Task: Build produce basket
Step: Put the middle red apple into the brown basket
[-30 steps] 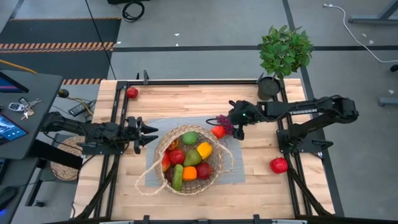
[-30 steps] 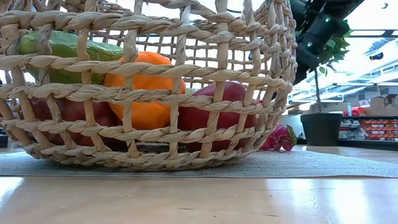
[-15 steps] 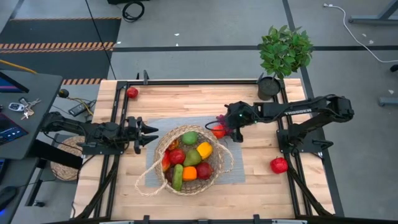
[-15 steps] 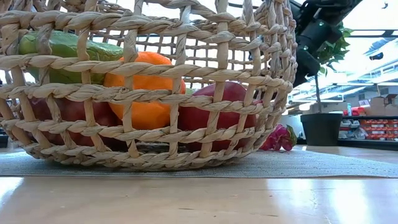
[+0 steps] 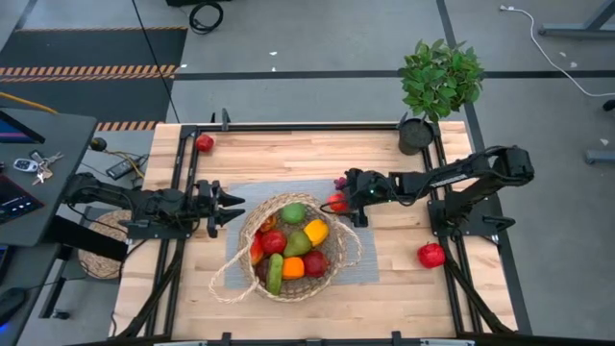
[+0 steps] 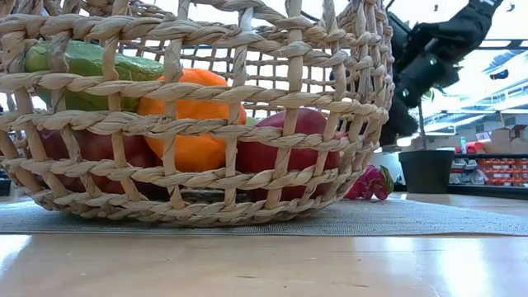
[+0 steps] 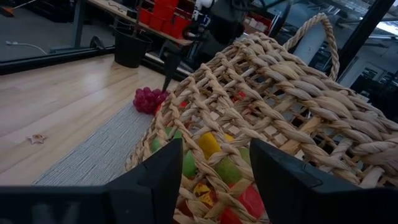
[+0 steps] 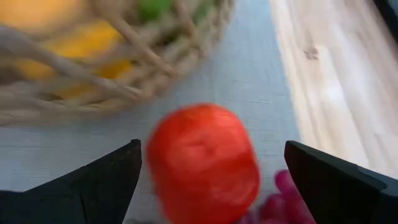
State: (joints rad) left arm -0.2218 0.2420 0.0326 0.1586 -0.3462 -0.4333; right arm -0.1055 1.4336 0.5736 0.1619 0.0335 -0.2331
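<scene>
The wicker basket (image 5: 293, 245) stands on a grey mat, holding several fruits: green, red, yellow and orange ones. A red-orange fruit (image 5: 335, 202) lies on the mat by the basket's far right rim, with purple grapes (image 5: 341, 183) just beyond it. My right gripper (image 8: 212, 146) is open and low over that fruit (image 8: 202, 163); a finger stands on either side of it without touching. My left gripper (image 5: 231, 205) is open and waits at the basket's left side, pointing at the wicker wall (image 7: 280, 112).
One red apple (image 5: 205, 142) lies near the table's far left corner, another (image 5: 430, 255) at the right edge. A potted plant (image 5: 440, 82) stands at the far right corner. One of the basket's loop handles (image 5: 231, 279) trails onto the wood at near left.
My right gripper has moved toward the table's left and down, from beside the grapes to a place over the red-orange fruit. The fruit and the basket have stayed where they were.
</scene>
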